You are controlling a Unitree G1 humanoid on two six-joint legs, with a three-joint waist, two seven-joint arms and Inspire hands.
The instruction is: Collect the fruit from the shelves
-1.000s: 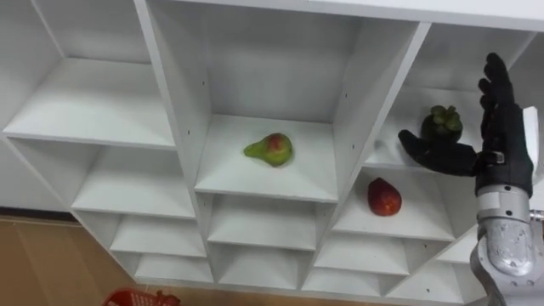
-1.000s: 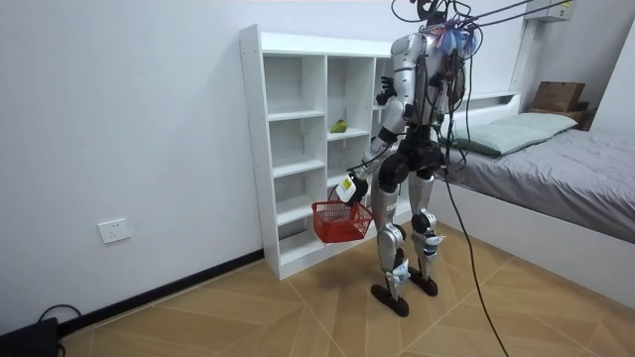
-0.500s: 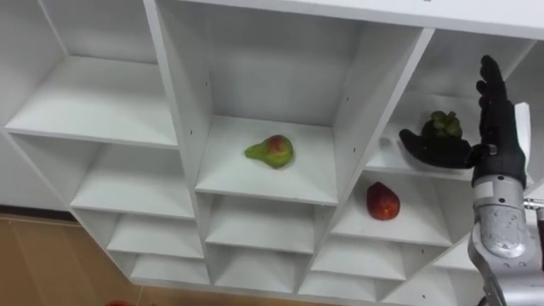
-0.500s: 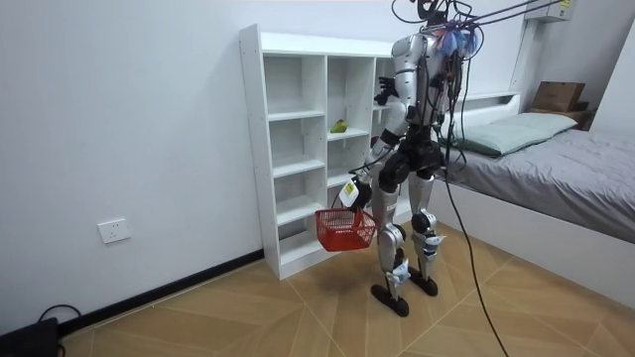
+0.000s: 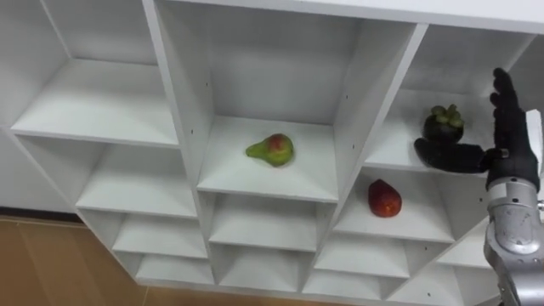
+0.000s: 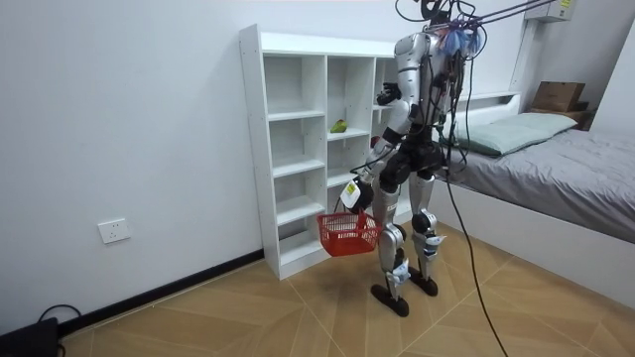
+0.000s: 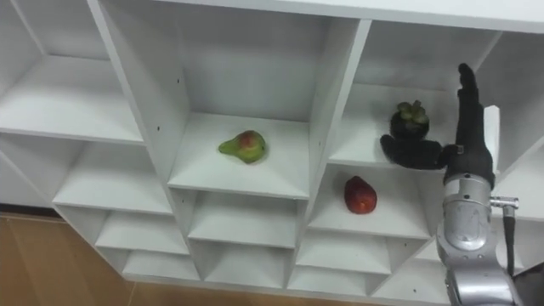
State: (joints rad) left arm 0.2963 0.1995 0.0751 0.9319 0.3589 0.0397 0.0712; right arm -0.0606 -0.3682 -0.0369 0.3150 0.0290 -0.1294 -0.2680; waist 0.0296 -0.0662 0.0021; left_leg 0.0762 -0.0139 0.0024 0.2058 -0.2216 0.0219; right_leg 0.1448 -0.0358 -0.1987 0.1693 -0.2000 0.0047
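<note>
Right eye view: R hand [image 7: 467,151] raised, fingers straight, thumb out, grasping nothing, just beside mangosteen [image 7: 409,120] on upper R shelf of closet [image 7: 334,102]; red fruit [image 7: 359,195] one shelf below; pear [image 7: 242,146] in mid column. Room view: L hand [image 6: 350,195] curled on handle of red basket [image 6: 347,234], low by its legs.

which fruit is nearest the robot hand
The dark mangosteen, beside the thumb of the right robot hand; the pear and red fruit sit farther away.
</note>
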